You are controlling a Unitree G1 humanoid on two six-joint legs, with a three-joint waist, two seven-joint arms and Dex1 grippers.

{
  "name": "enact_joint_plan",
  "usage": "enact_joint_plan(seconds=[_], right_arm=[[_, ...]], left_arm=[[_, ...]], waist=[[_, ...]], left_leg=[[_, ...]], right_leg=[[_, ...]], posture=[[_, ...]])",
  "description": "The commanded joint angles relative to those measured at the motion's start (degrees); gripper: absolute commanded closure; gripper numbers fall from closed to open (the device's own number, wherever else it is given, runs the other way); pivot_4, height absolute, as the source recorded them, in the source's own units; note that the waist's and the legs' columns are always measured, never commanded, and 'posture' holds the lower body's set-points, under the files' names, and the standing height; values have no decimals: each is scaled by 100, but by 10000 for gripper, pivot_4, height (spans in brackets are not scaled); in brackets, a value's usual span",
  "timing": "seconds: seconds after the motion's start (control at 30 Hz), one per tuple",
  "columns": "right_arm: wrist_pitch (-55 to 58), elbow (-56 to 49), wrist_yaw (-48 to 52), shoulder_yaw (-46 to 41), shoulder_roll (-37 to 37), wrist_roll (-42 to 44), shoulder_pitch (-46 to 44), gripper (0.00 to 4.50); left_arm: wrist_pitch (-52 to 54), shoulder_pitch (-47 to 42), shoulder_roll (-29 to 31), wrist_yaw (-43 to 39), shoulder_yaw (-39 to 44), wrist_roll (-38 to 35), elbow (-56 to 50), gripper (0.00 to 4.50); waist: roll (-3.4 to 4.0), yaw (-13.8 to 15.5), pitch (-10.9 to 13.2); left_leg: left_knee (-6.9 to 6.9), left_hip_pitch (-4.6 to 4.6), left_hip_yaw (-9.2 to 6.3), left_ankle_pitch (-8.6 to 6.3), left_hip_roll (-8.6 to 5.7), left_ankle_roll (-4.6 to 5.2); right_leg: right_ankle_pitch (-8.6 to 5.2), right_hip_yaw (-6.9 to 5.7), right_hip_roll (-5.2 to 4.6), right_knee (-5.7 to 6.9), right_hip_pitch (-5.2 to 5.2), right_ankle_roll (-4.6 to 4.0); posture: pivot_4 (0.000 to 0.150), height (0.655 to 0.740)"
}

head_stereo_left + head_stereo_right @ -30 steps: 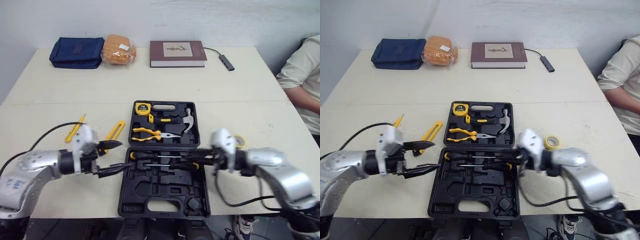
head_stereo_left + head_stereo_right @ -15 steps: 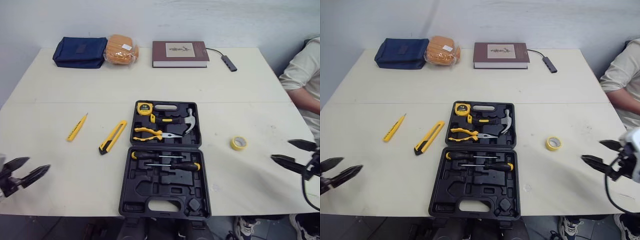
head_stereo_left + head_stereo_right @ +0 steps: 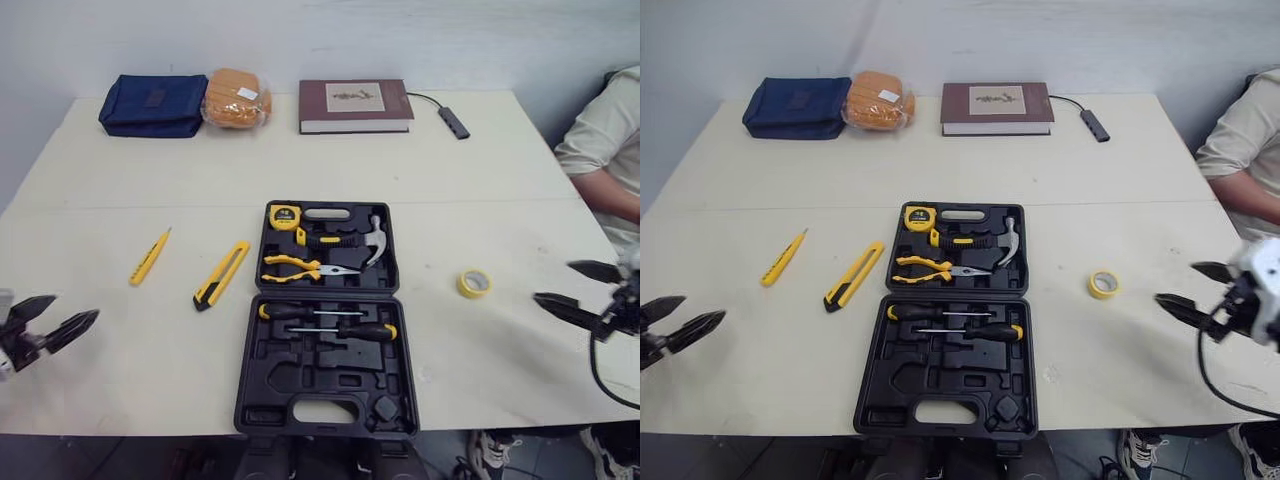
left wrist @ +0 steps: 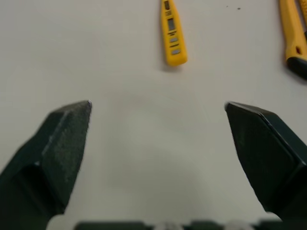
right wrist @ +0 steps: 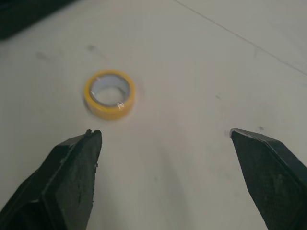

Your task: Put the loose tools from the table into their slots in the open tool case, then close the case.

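- Both arms have pulled back off the tool case (image 3: pixel 325 385) since a second ago and now sit at the table's outer sides, about where they were half a second ago.
- Case: lies open and flat at the middle of the table's near edge, with the lid half on the far side.
- Lid half holds a tape measure (image 3: pixel 285 216), a hammer (image 3: pixel 365 240) and pliers (image 3: pixel 305 267).
- Near half holds two screwdrivers (image 3: pixel 312 313) side by side along its far edge.
- Loose on the table (image 3: pixel 300 160), left of the case: a yellow utility knife (image 3: pixel 222 274), with a slim yellow tool (image 3: pixel 149 257) further left. They lie apart from each other.
- Loose on the right: a yellow tape roll (image 3: pixel 474 283), lying flat, well clear of the case.
- Left gripper (image 3: pixel 72 310): jaws spread wide, nothing between them. It hovers near the front left edge and points toward the slim yellow tool, not touching it.
- Right gripper (image 3: pixel 553 281): jaws also spread wide and empty. It sits to the right of the tape roll and faces it with a gap between.
- Far edge of the table: a navy pouch (image 3: pixel 153 104), an orange packet (image 3: pixel 236 97) touching it, a book (image 3: pixel 355 105), and a small adapter on a cable (image 3: pixel 453 123).
- A person's sleeve (image 3: pixel 605 140) shows at the right side.
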Motion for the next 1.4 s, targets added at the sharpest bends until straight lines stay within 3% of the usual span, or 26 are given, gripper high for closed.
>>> enact_joint_plan(seconds=[0.03,0.27,0.47,0.6,1.0,1.1,1.3,1.37,1.4], right_arm=[[471,-1029,-183,379,43,509,-335,430],[1458,-2333,-628,1789,528,1643,-2095,430],[1537,-2281,-655,2769,1000,1621,-3292,430],[1172,-1888,-619,3214,1285,1140,-3535,430],[1126,-1775,-628,3482,1826,1043,-3856,430],[1132,-1790,-655,3490,1824,1002,-3829,0],[1149,-1863,-669,3464,1813,964,-3747,0],[1197,-1928,-687,3419,1786,995,-3735,0],[1223,-1956,-699,3389,1767,1014,-3725,0]], left_arm=[[389,-352,-44,237,-153,-175,-178,0],[872,-1413,-93,679,-899,35,379,0],[609,-2133,-114,751,-1565,429,1082,0],[390,-2473,-151,843,-1869,662,1428,0],[-39,-2862,-460,873,-2298,1067,2007,0],[44,-2854,-518,844,-2346,1072,1972,7347],[22,-2906,-526,811,-2320,1085,1971,32774],[-54,-2682,-324,717,-2286,1105,1292,40998],[-81,-2521,-209,606,-2251,1073,843,41619]], waist=[[0,-34,0],[-4,-44,2],[-27,-41,0],[-52,-29,-11],[-54,-11,-11],[-54,-8,-11],[-54,-11,-11],[-54,-21,-11],[-55,-37,-10]], left_leg=[[0,-2,2,3,0,-3],[13,-3,9,4,-2,-5],[12,-14,10,7,-3,-9],[22,-20,10,5,-5,-5],[46,-23,11,8,-5,-4],[54,-23,10,8,-5,-3],[55,-23,10,6,-5,-1],[55,-23,10,6,-5,-1],[55,-24,10,6,-5,-1]], right_leg=[[0,0,0,5,-4,0],[2,0,1,13,-5,4],[3,-2,5,21,-15,5],[4,-7,5,31,-15,8],[6,-17,3,50,-14,10],[5,-17,1,49,-12,10],[6,-17,1,51,-11,10],[6,-17,1,50,-10,11],[6,-17,1,50,-11,11]], posture=[[1500,7400],[1500,7400],[1500,7400],[1500,7400],[1500,7400],[1500,7400],[1500,7400],[1500,7400],[1500,7400]])
